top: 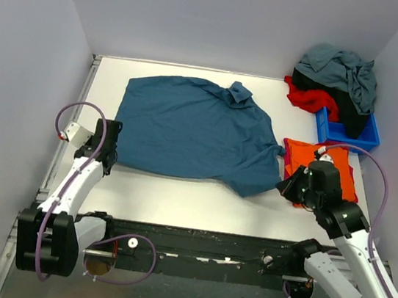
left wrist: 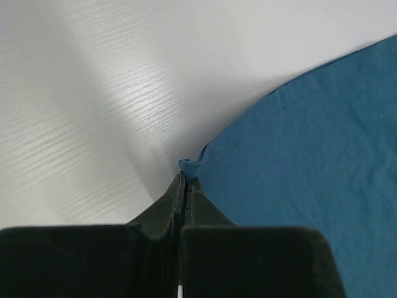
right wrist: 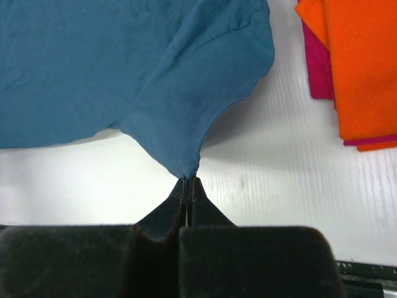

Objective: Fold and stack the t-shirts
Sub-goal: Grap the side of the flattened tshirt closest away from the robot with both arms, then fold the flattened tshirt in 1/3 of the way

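A dark teal-blue t-shirt [top: 194,133] lies spread flat on the white table. My left gripper [top: 112,158] is shut on its near left corner; the left wrist view shows my fingertips [left wrist: 185,180] pinching the edge of the cloth [left wrist: 310,155]. My right gripper [top: 284,186] is shut on its near right corner, which is lifted off the table a little; the right wrist view shows the cloth [right wrist: 124,74] drawn to a point at my jaws [right wrist: 188,179]. A folded orange t-shirt [top: 322,166] lies on a pink one [right wrist: 317,62] to the right.
A blue plastic bin [top: 360,138] stands at the back right. It holds a heap of unfolded shirts: grey-blue [top: 340,69], red [top: 310,99] and black [top: 352,111]. White walls enclose the table on three sides. The dark rail [top: 200,249] with the arm bases runs along the near edge.
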`<move>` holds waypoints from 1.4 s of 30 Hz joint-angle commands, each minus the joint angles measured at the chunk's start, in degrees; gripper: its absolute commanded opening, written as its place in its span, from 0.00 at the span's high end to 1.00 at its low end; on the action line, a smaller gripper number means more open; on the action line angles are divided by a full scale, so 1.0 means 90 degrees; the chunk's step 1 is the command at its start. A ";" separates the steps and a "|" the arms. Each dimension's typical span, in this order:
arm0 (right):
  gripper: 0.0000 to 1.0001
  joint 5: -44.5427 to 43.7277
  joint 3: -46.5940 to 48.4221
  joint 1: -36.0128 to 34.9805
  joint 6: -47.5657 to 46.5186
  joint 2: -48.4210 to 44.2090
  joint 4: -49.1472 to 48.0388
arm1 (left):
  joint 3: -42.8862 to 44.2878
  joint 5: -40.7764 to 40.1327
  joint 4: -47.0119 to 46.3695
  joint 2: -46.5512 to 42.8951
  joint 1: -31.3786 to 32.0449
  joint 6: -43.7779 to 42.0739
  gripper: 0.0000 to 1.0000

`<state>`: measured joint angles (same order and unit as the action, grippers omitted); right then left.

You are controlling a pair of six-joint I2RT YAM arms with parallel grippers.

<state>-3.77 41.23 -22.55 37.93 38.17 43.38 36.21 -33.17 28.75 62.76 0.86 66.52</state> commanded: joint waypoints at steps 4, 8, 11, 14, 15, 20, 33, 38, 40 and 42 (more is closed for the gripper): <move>0.99 0.0379 0.0682 -0.0034 0.0238 0.0669 0.1712 | -0.0029 0.0238 0.0291 0.0018 -0.0047 -0.0145 1.00; 0.99 0.0868 0.0877 -0.0034 0.0287 0.0935 0.2211 | -0.0019 0.0453 0.0340 0.0262 -0.0037 -0.0184 1.00; 0.99 0.0723 0.1072 -0.0044 0.0384 0.0603 0.2202 | -0.0048 0.0521 0.0360 0.0428 -0.0037 -0.0077 1.00; 0.99 0.0469 0.1403 -0.0034 0.0375 0.0738 0.1861 | 0.0020 0.0482 0.0379 0.0536 -0.0037 0.0089 1.00; 0.99 0.0458 0.1618 -0.0034 0.0278 0.0942 0.1812 | 0.0126 0.0453 0.0418 0.0556 -0.0037 0.0147 1.00; 0.99 -0.0322 0.2887 -0.0044 -0.0103 0.2455 0.1704 | 0.0849 0.0316 0.0702 0.0867 -0.0037 0.0509 1.00; 0.99 -0.0997 0.5416 0.0180 -0.0367 0.5521 0.1401 | 0.3046 0.0247 0.1610 0.2557 -0.0291 0.1095 1.00; 0.99 -0.0665 0.6636 0.0532 -0.0494 0.6850 0.1557 | 0.3710 0.0365 0.1756 0.3123 -0.0350 0.1261 1.00; 0.99 -0.0548 0.7183 0.0668 -0.0553 0.7318 0.1635 | 0.3984 0.0414 0.1815 0.3348 -0.0379 0.1309 1.00; 0.99 -0.0431 0.7769 0.0795 -0.0611 0.7758 0.1781 | 0.4286 0.0395 0.1922 0.3533 -0.0428 0.1359 1.00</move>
<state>-9.08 102.65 -17.43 34.24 102.04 56.86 69.69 -29.89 42.92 91.61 -2.17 76.64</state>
